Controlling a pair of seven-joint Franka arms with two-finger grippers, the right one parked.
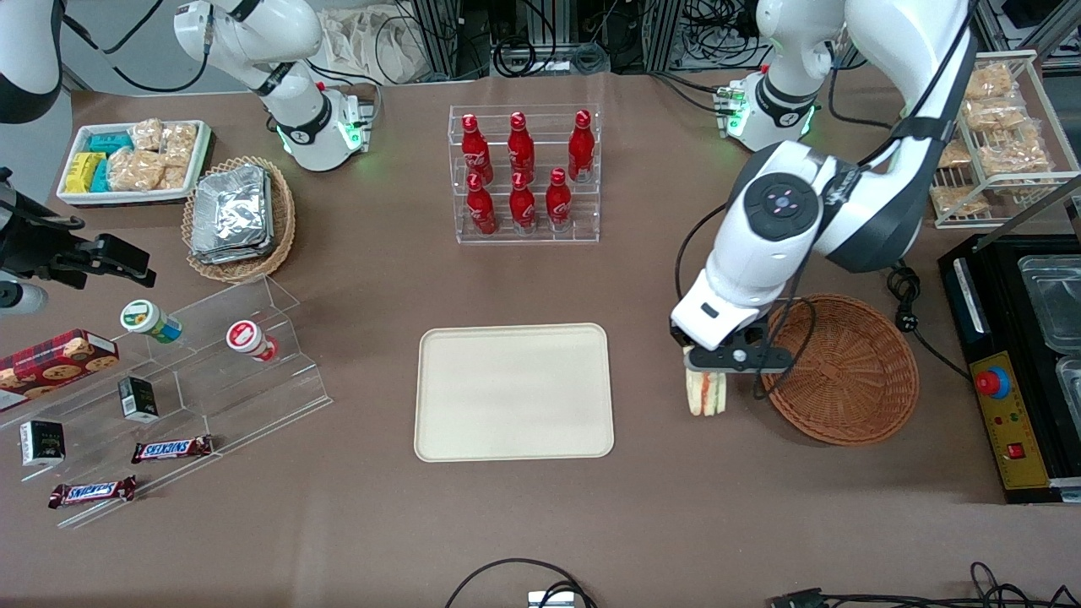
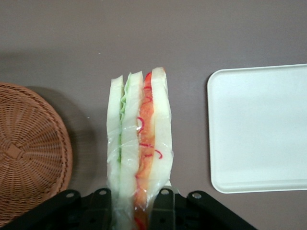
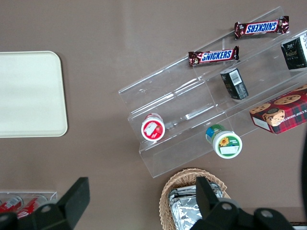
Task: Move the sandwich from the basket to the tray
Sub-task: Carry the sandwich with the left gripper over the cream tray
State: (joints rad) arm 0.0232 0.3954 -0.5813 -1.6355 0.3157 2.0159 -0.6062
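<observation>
From the front, the working arm's hand (image 1: 725,359) hangs over bare brown counter (image 1: 540,523) in the gap between the basket (image 1: 844,371) and the tray (image 1: 513,392), its fingers closed on the sandwich (image 1: 707,392), which hangs below them clear of the basket rim. The basket sits toward the working arm's end, just beside the hand, and appears empty; the tray lies toward the parked arm's end and is bare. The sandwich is therefore out of the basket but not yet over the tray, and I judge the carry to be roughly midway. In the left wrist view the hand (image 2: 132,211) pinches the wrapped sandwich (image 2: 139,143) across its bread faces, and the layers show edge-on, pale and green on the basket (image 2: 29,153) side and orange-red on the tray (image 2: 261,127) side. The wedge's long axis points straight out from the fingers, parallel to the near edge of the tray, so the coming move is sideways across that axis toward the tray. Whether the sandwich is touching the counter is hard to tell here, though it looks lifted. The right wrist view shows a large part of the tray (image 3: 29,93), empty.
</observation>
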